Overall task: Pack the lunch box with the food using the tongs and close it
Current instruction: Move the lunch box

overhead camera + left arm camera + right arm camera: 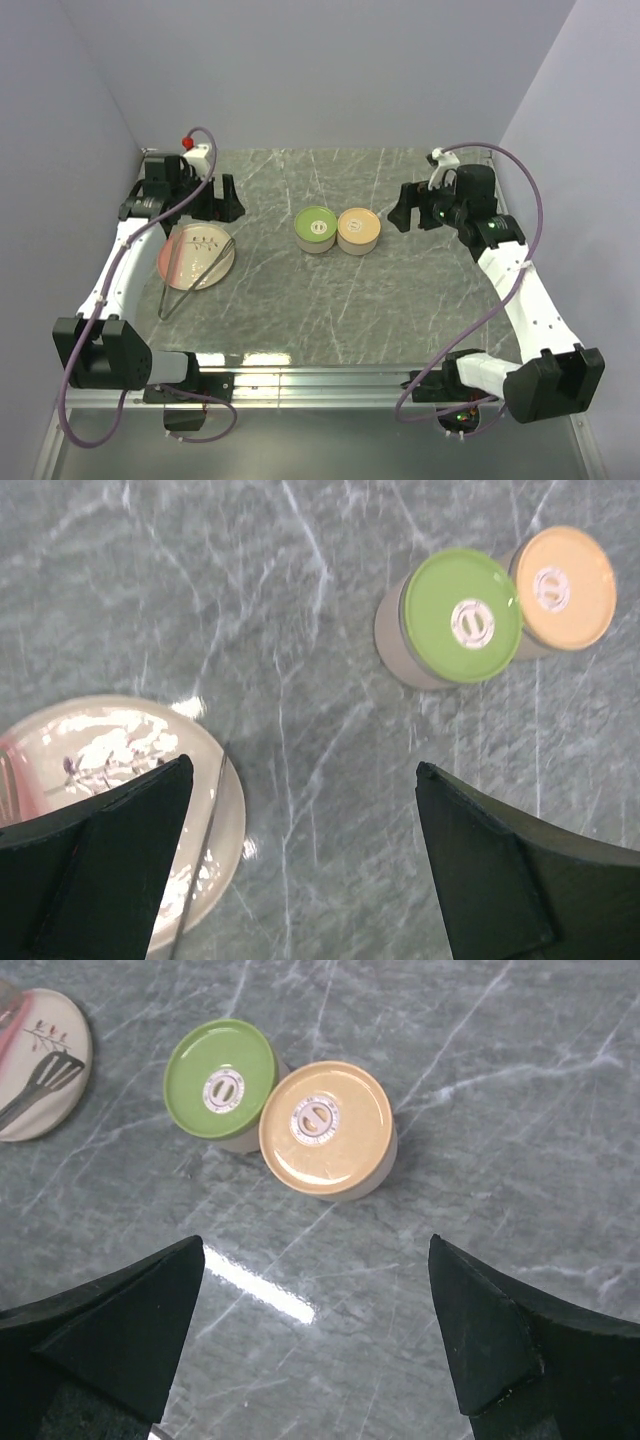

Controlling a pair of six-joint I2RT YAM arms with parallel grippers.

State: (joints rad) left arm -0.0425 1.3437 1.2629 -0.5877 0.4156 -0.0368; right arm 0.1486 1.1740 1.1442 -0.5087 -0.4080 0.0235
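Both halves of the lunch box sit at mid-table with their lids on: the green-lidded tin (pixel 317 228) and the orange-lidded tin (pixel 358 228) stand upright, touching side by side. I see no loose food anywhere on the table (pixel 300 310). The pink plate (pixel 176 246) looks bare apart from what I take for a printed pattern, though glare washes over part of it in my left wrist view, so a small piece could hide there. The food is presumably inside the tins, which I cannot see into.

The tongs (pixel 168 308) lie across the plate, their joined end hanging off its near rim onto the table. Neither claw is on them.

I judge that packing and closing are done, or very nearly. The step in hand is letting go and backing off. The next move calls for little: check that each lid is seated flat, press down if one rides high, and otherwise draw both arms clear without nudging the tins.

My right claw (pixel 316 1250) hovers above the table on the near side of the orange lid, fingers spread wide, holding nothing and touching nothing. My left claw (pixel 300 780) is just as wide and just as empty, hanging above the bare table between the plate and the green tin.
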